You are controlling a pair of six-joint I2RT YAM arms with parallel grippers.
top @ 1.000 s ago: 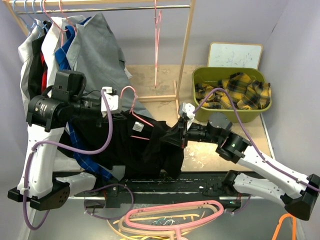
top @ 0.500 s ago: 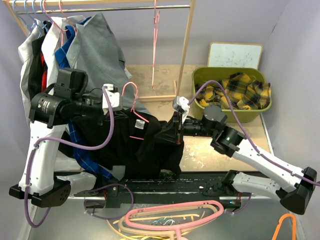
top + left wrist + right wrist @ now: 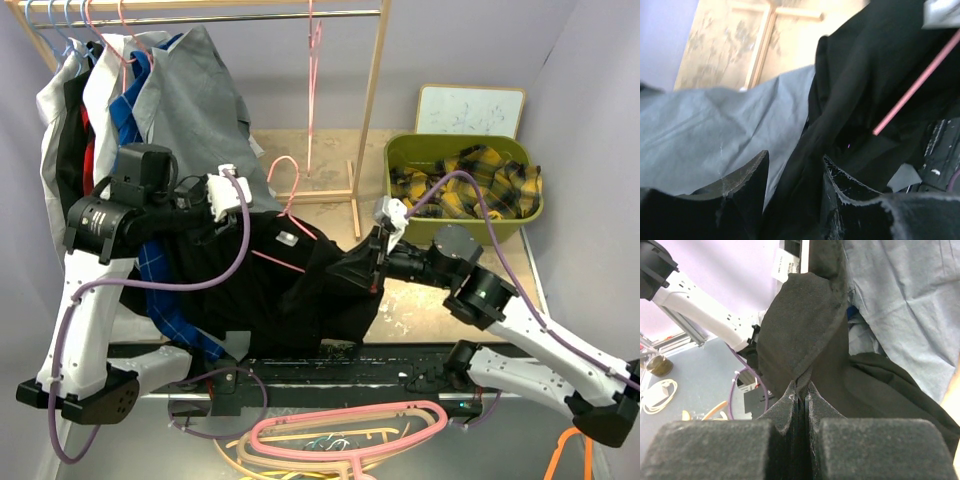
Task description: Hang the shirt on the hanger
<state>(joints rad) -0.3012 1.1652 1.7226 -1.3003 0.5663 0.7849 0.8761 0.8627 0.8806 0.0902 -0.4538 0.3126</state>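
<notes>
The black shirt (image 3: 300,290) hangs stretched between my two grippers over the table's near edge. The thin pink hanger (image 3: 284,172) sticks out of it, hook up, with one arm lying across the cloth; the rest is hidden inside. My left gripper (image 3: 233,213) is partly open around a fold of the shirt (image 3: 840,100), which runs between its fingers (image 3: 747,177); the pink hanger arm (image 3: 915,82) crosses at upper right. My right gripper (image 3: 370,268) is shut on the shirt's right edge, pinching a flap of black cloth (image 3: 800,330) at the gripper's tip (image 3: 801,390).
A wooden rack (image 3: 372,90) holds the large grey shirt (image 3: 200,110), other garments and a spare pink hanger (image 3: 314,60). A green bin (image 3: 400,165) holds yellow plaid cloth. A whiteboard (image 3: 470,108) leans behind it. Thick pink (image 3: 350,425) and orange (image 3: 570,450) hangers lie below.
The right gripper has shifted right with the shirt. The hanger's hook has moved up and right. The right gripper has pulled its edge of the cloth further right.
</notes>
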